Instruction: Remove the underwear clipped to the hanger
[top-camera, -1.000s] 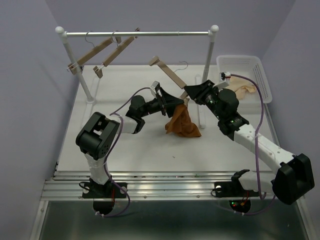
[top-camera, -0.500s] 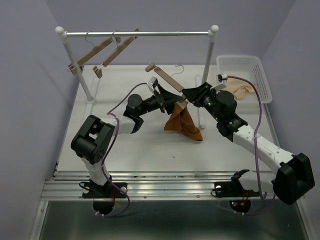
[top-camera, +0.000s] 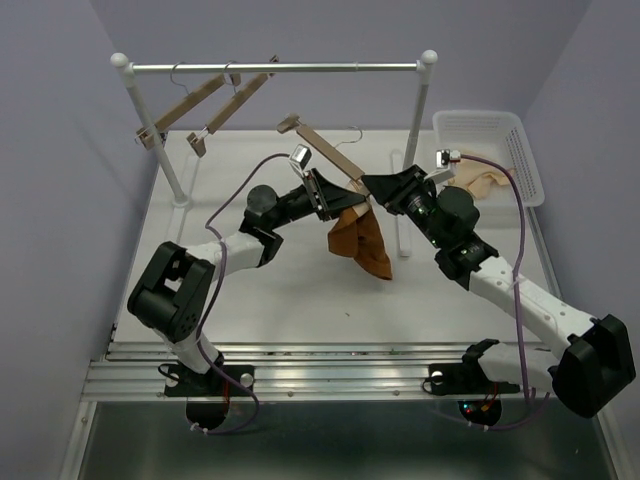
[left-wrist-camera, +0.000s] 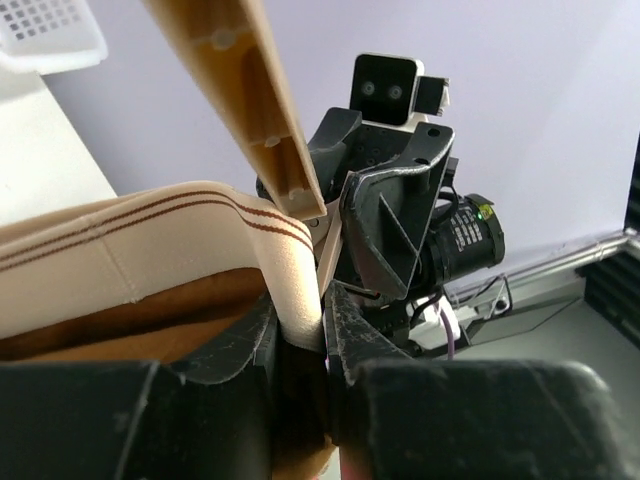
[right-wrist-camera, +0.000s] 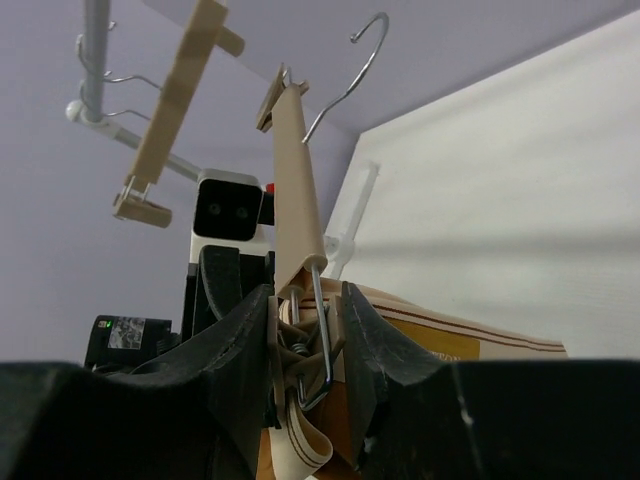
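Toward the table's (top-camera: 250, 300) far edge, we see the left gripper (left-wrist-camera: 322, 320) pinched tight on the underwear (top-camera: 362, 240) waistband, the right gripper (right-wrist-camera: 305, 330) clamped around the hanger's (top-camera: 325, 150) clipped end.

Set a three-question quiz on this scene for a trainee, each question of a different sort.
1. True or false: the underwear lies flat on the table.
2. Which part of the raised hanger does the right tool pinch? A the clip; B the hook; C the middle of the bar.
3. How many spare hangers hang on the rail?

Key: 1 false, it hangs bunched below the hanger; 2 A; 3 two.
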